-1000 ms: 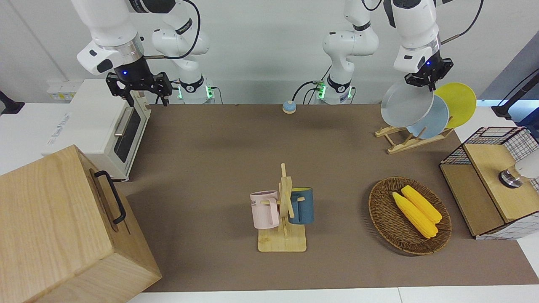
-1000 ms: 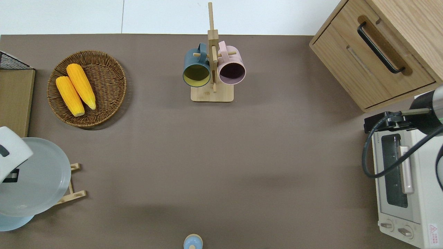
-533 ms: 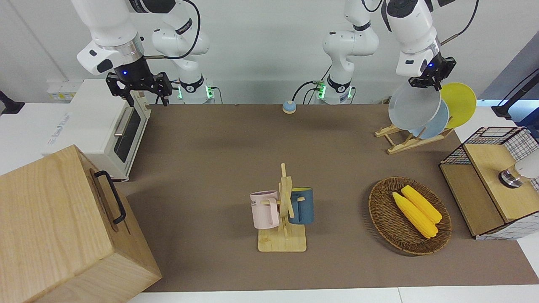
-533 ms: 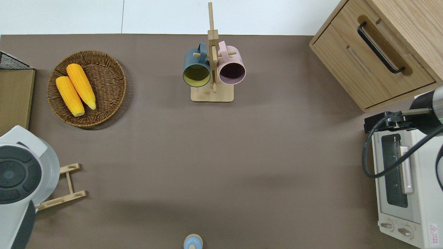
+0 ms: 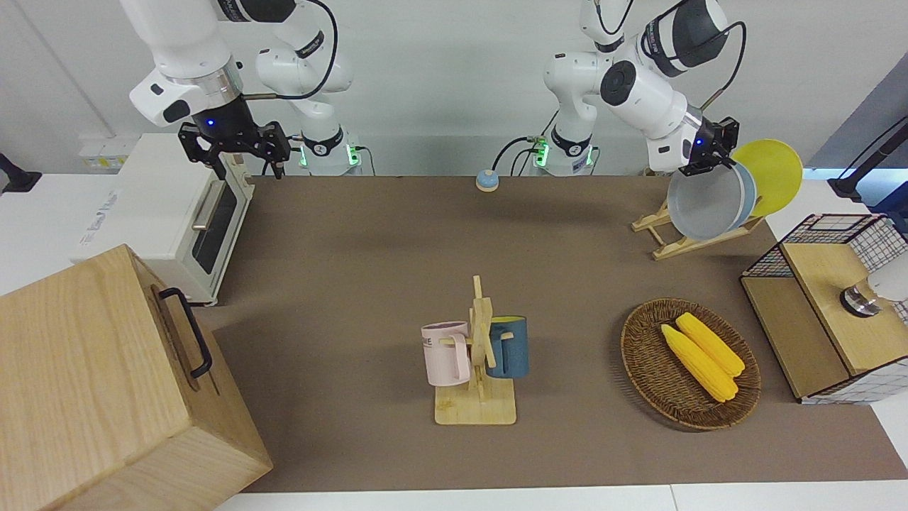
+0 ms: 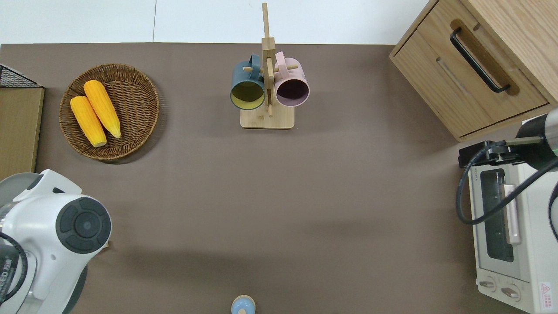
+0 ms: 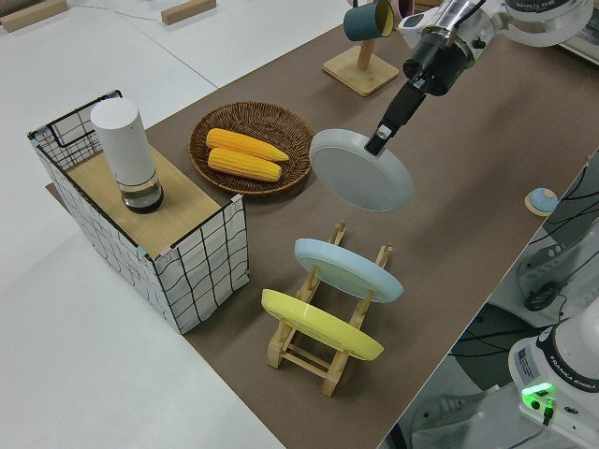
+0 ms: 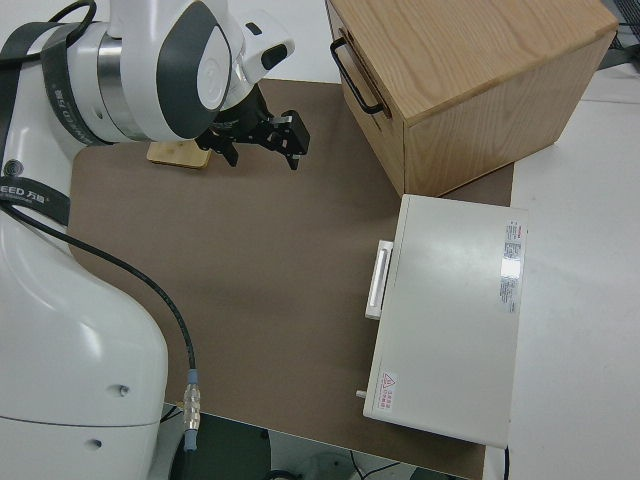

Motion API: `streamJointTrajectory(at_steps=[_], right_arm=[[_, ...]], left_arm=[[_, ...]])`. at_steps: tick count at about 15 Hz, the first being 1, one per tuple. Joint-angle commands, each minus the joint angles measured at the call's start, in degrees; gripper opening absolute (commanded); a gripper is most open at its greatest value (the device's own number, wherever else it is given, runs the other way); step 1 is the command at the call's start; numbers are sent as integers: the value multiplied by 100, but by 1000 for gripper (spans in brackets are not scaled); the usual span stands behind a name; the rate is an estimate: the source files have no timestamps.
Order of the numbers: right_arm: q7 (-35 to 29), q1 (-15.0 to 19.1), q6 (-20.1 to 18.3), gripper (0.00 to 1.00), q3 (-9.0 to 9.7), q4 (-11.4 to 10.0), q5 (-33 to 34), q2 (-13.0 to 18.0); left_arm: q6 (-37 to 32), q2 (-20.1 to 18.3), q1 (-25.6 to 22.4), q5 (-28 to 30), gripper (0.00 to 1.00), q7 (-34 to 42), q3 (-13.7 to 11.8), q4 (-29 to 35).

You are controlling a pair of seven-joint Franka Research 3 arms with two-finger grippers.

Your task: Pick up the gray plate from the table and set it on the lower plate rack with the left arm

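Gray plate [image 7: 363,171]: rigid, glossy, probably slippery and breakable; held in the air, tilted, over the free low slots of the lower plate rack [image 7: 329,348], beside the light blue plate [image 7: 347,269]; best held by its raised rim; left gripper [image 7: 378,142] clamped on that rim at one edge; right arm parked, its gripper [image 8: 262,138] with fingers apart.

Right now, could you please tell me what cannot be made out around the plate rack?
Overhead view: the left arm with its white body covers almost all of the slanted light-wood plate rack and the round pale gray plate.
Front view: the gray plate hides the rack's lowest slot and most of the round light blue plate.
Right side view: no rack at all.
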State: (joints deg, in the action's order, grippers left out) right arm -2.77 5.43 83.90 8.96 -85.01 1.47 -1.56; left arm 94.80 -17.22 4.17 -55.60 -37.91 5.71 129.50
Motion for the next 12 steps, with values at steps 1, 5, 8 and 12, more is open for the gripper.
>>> streamJointTrajectory(at_steps=[1,5,8,12], right_arm=[[-22,-42,-5,983,-34,37,-15,-2],[-22,-42,-5,983,-34,37,-15,-2],[-22,-42,-5,983,-34,37,-15,-2],[-22,-42,-14,983,-34,37,-15,-2]], left_arm=[[91,-194,49,-206,0,-260,45,531],[91,-194,66,-328,0,-673,45,883],[74,-220,128,-338,0,-832,45,1086],[74,-221,136,-329,0,-1165,114,1279]])
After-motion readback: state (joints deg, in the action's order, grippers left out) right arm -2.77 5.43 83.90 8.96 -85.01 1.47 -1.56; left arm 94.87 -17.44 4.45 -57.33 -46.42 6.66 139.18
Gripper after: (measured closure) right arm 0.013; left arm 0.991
